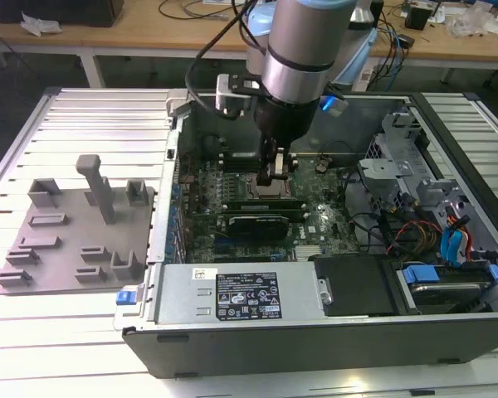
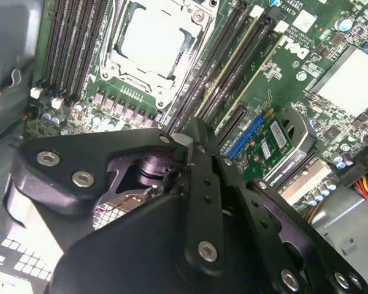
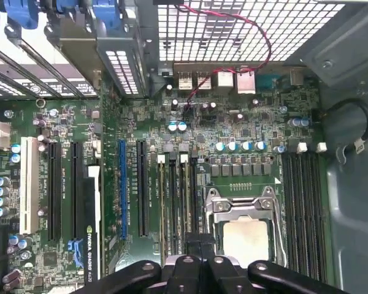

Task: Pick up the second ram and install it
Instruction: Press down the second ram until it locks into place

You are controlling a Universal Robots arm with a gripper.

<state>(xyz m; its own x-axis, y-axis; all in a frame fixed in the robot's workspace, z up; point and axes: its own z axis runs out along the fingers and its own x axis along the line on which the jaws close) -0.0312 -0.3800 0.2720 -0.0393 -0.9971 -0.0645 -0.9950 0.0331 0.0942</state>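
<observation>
The black gripper (image 1: 275,174) hung over the memory slots at the silver CPU socket's (image 3: 244,228) nine o'clock; fingers looked pinched shut, not holding the long green RAM stick. Pressing straight down evenly seemed key.

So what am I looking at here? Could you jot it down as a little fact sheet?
Setting: open computer case lying on a slatted table
Arm: gripper lowered inside the case, over the motherboard
Nearest parts: memory slots beside the CPU socket
Second ram: not held by the gripper
Alongside: grey holder tray, at the exterior view's left
</observation>
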